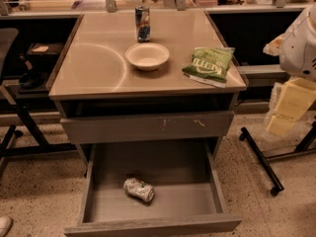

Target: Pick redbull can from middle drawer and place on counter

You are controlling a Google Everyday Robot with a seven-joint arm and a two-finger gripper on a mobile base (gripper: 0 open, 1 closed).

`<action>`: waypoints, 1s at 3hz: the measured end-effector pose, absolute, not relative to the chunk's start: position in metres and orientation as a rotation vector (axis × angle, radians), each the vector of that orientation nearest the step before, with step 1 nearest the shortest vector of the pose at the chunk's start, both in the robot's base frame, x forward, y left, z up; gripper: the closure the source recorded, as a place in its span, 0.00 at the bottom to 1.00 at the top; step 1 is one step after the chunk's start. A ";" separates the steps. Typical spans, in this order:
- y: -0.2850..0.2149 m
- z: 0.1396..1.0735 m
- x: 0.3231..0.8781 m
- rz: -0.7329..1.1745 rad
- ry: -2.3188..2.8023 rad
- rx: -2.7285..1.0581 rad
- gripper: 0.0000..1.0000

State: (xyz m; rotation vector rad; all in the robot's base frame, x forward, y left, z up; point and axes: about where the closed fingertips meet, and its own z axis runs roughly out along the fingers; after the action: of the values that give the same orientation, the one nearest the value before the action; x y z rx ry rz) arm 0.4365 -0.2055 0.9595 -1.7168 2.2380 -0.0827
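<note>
The redbull can [138, 189], small, silvery and dented, lies on its side on the bare grey floor of the open middle drawer [168, 164], left of centre. The beige counter [94, 63] tops the cabinet above it. My gripper [290, 106], pale yellow under a white arm [301, 38], hangs at the right edge of the view. It is beside the cabinet, higher than the counter and far from the can.
On the counter stand a tall blue and silver can [142, 23], a white bowl [147, 56] and a green chip bag [207, 64]. A scratched grey drawer front [148, 127] sits above the open drawer. A black wheeled stand [261, 162] is on the floor at right.
</note>
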 end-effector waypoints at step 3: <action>-0.141 0.872 0.435 0.099 2.300 -1.724 0.00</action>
State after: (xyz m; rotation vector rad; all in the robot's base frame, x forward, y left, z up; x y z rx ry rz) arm 0.4349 -0.1408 0.8717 -1.7236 2.3001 0.0991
